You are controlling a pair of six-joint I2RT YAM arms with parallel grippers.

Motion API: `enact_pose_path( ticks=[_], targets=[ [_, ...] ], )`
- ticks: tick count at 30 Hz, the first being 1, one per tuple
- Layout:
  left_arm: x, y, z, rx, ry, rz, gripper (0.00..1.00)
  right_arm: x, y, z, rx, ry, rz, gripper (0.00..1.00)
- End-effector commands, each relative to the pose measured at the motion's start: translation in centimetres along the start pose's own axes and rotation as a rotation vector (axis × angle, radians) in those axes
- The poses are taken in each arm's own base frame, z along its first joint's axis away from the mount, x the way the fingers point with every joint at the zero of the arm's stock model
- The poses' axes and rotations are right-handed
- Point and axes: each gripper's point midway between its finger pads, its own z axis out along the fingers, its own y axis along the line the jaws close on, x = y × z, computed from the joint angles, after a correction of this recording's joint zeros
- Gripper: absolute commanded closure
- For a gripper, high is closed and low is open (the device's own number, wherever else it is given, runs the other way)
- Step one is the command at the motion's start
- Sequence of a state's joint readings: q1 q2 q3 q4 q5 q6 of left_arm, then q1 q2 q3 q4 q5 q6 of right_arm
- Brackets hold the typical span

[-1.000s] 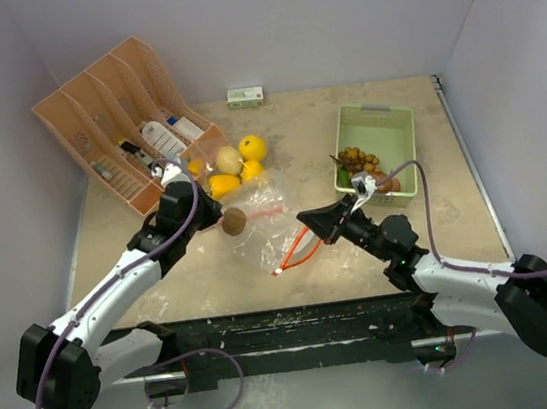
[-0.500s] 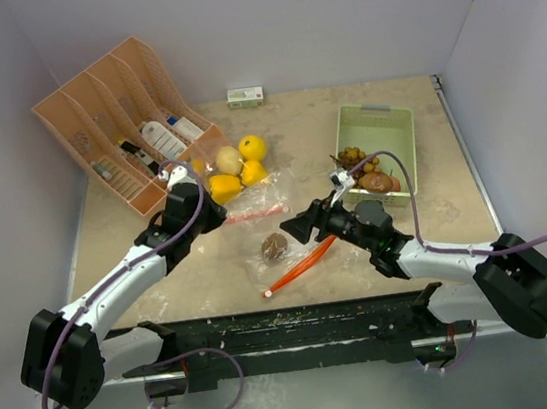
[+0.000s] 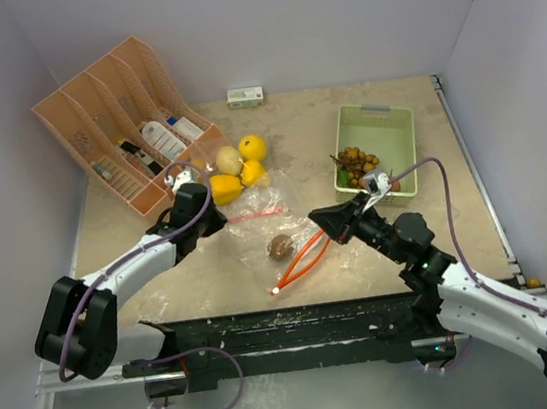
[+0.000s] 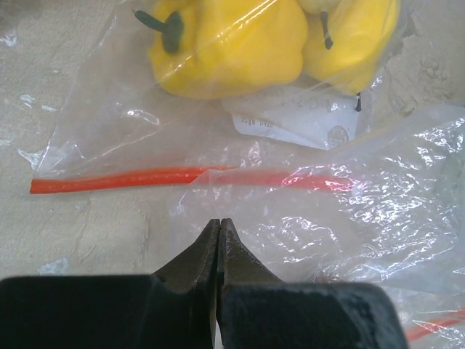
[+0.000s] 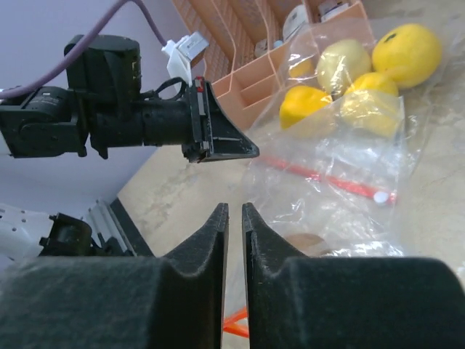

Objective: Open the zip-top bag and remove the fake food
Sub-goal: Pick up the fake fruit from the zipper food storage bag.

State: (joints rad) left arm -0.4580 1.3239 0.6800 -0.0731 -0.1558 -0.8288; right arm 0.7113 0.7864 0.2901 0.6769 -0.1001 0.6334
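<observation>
zip-top bag [image 3: 253, 229] holds glossy yellow fake food [image 4: 225, 43] and another holds one brown lump [image 3: 279, 247]; left gripper [image 4: 219, 222] is pinched together, right gripper [image 5: 234, 209] is slightly apart.

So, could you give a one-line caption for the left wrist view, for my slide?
Shut left fingers above a clear zip-top bag, its orange-red zip strip ahead, yellow peppers beyond.

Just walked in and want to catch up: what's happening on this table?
Two robot arms are working on two clear zip-top bags lying on the table. The left gripper is shut right by one bag's red zip strip. The right gripper, slightly open and empty, hovers at the other side. A brown nut-like piece and yellow toy peppers sit under the plastic.
</observation>
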Motion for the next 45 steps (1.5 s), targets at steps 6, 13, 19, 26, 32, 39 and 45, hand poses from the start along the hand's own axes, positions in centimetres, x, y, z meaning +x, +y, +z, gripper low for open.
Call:
enact_pose_path(
  ticks=[6,13,19,26,32,39,45],
  targets=[
    [-0.8,-1.1,1.3,0.041,-0.022,-0.037,0.99,5.9,-4.9,-2.9,0.163,0.14,0.008,0.91],
    [-0.2,-1.0,1.6,0.046,-0.005,-0.04,0.99,8.8,-5.9,-1.9,0.151,0.213,0.013,0.91],
    [-0.3,-1.1,1.5,0.051,-0.004,-0.034,0.99,9.7,-6.1,-0.2,0.131,0.23,0.013,0.88],
    [0.6,-1.3,1.9,0.075,0.024,-0.046,1.0,9.2,-5.7,3.2,0.096,0.24,-0.03,0.69],
    [1.1,-0.9,1.8,0.076,0.031,-0.049,1.0,10.2,-5.8,5.9,0.079,0.28,-0.048,0.57],
    [1.0,-0.8,1.7,0.076,0.024,-0.043,1.0,13.1,-6.0,7.4,0.095,0.358,-0.082,0.21],
    [1.1,-0.9,1.8,0.077,0.027,-0.041,1.0,16.2,-6.5,7.4,0.148,0.457,-0.148,0.18]
  ],
)
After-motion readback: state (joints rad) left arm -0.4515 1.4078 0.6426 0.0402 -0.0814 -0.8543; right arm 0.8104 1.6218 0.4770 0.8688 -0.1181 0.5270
